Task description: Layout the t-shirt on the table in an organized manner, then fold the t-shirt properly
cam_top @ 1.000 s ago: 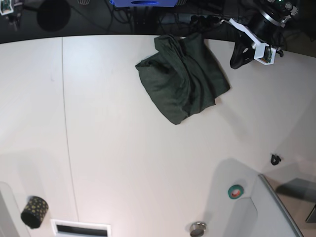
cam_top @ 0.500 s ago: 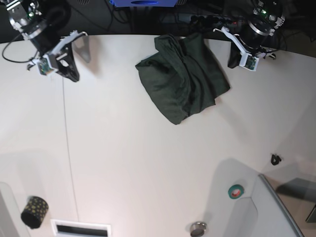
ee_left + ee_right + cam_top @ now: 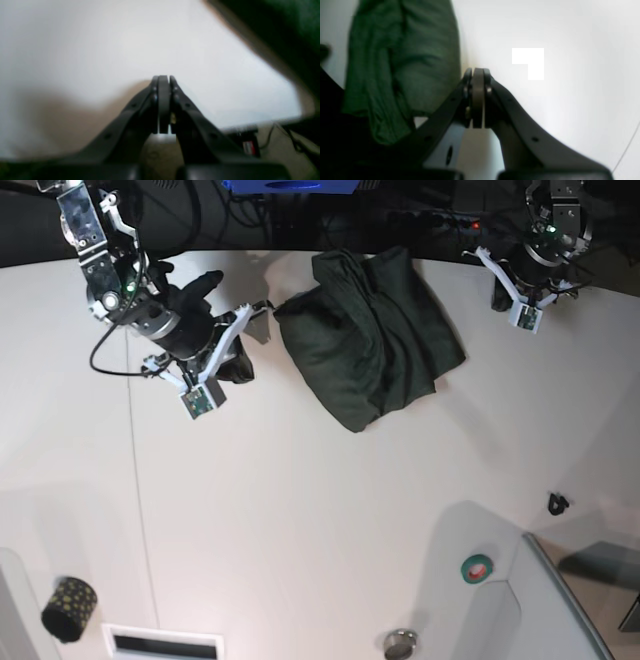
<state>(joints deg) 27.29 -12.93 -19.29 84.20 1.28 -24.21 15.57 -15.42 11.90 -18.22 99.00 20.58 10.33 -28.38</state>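
Note:
The dark green t-shirt lies crumpled in a heap at the far middle of the white table. My right gripper is shut and empty, its tip just left of the heap's left edge. In the right wrist view the shut fingers sit beside the t-shirt, with the table to their right. My left gripper rests shut and empty on the table near the far edge, right of the shirt. The left wrist view shows its closed fingers on the table, the t-shirt blurred at top right.
A grey raised tray fills the near right corner, with a green tape roll and a metal knob by it. A small black clip lies at the right. A dark patterned cylinder and a white slotted plate sit near left.
My right arm came in from the far left corner and swung right to the shirt's left edge. My left arm drew back a little toward the far right. The shirt has not moved.

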